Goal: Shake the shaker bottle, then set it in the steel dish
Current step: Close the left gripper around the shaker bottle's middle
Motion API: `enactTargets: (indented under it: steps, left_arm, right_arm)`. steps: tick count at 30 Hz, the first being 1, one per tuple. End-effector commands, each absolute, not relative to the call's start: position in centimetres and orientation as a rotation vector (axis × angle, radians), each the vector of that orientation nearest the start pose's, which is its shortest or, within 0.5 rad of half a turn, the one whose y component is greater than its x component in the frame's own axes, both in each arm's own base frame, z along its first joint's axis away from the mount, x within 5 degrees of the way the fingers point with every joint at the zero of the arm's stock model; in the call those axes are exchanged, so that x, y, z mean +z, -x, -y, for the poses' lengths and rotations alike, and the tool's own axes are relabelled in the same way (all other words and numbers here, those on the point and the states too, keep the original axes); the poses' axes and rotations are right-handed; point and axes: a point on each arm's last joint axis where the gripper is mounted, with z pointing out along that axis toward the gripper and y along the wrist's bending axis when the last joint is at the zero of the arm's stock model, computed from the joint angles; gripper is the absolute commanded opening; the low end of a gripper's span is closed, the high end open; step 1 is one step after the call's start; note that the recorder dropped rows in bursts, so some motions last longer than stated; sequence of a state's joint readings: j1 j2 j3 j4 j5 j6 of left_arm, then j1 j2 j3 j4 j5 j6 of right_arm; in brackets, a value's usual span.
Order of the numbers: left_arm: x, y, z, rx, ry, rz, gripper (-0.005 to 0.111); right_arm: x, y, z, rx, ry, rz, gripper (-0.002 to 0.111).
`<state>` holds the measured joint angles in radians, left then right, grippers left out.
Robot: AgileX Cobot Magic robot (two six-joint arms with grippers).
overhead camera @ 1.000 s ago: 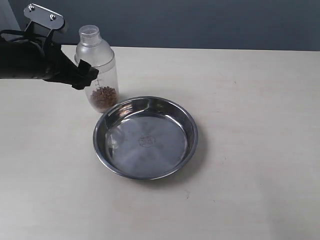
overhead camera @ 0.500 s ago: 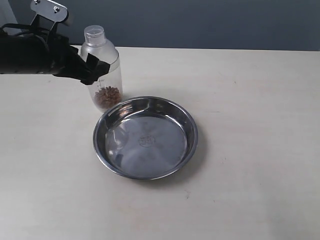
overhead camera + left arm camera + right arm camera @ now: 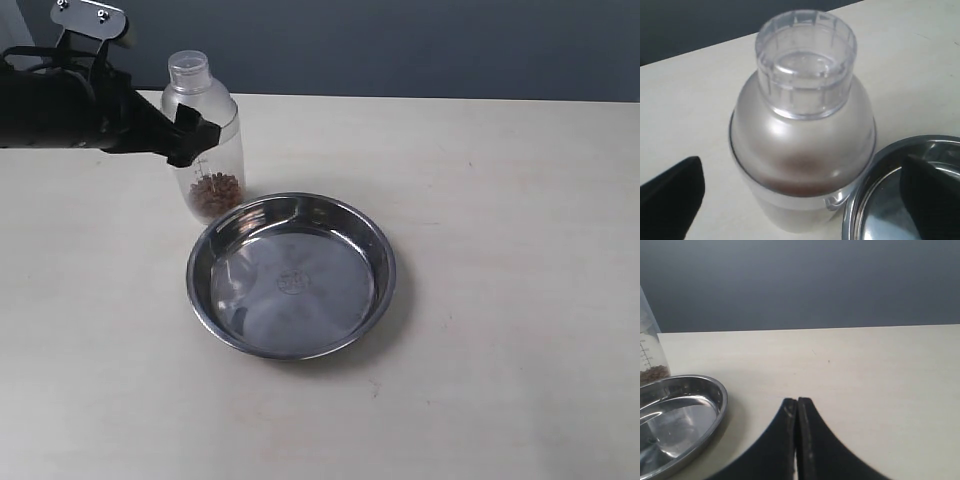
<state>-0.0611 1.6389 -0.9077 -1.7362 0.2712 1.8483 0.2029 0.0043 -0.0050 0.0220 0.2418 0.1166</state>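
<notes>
- Just outside the steel dish (image 3: 385, 275), off its far-left rim in the exterior view, the shaker bottle (image 3: 212, 175) stands upright on the worktop (image 3: 500, 200). Its brown granules are settled at the bottom. The left gripper (image 3: 195, 140) sits level with its shoulder, and the dish holds nothing.
- In the left wrist view, the gripper's fingers (image 3: 670, 197) are spread wide on either side of the bottle and clear of its walls, so nothing is gripped. The dish rim shows close beside the bottle's base.
- In the right wrist view, the right gripper (image 3: 797, 405) has its fingers pressed together on nothing. It is over bare worktop well away from the dish, on the side opposite the bottle.
- Judged from this, the grasp is not yet made. Whether any shaking is done cannot be told, and setting the bottle in the dish remains.
</notes>
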Motion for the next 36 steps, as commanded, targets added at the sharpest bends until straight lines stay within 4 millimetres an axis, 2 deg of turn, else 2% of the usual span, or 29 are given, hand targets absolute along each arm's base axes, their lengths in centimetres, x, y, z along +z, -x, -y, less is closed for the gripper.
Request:
enactTargets:
  steps: [1,5,9,16,20,25,36]
  left_arm:
    - [21.4,-34.5,4.8,-0.317,-0.321,-2.141,0.105]
    - [19.3,-35.0,5.6,-0.408,-0.377,-2.172,0.105]
    - [18.2,-36.0,5.7,-0.375,-0.455,-2.171,0.105]
    - [17.3,-37.7,5.8,-0.36,-0.488,-2.169,0.105]
    - [17.2,-38.7,5.8,-0.358,-0.487,-2.158,0.105]
    - [18.1,-39.5,6.0,-0.373,-0.485,-2.121,0.105]
    - [18.4,-39.7,6.0,-0.391,-0.454,-2.12,0.105]
  right_arm:
    - [19.2,-5.4,-1.1,0.254,0.056,-1.722,-0.001]
    - [19.2,-5.4,-1.1,0.254,0.056,-1.72,-0.001]
    - [19.2,-5.4,-1.1,0.254,0.056,-1.72,-0.001]
    - [19.2,-5.4,-1.1,0.254,0.056,-1.72,-0.001]
    - [19.3,-5.4,-1.1,0.255,0.056,-1.715,-0.001]
    - [19.2,-5.4,-1.1,0.254,0.056,-1.718,-0.001]
    - [19.2,-5.4,-1.1,0.254,0.056,-1.718,-0.001]
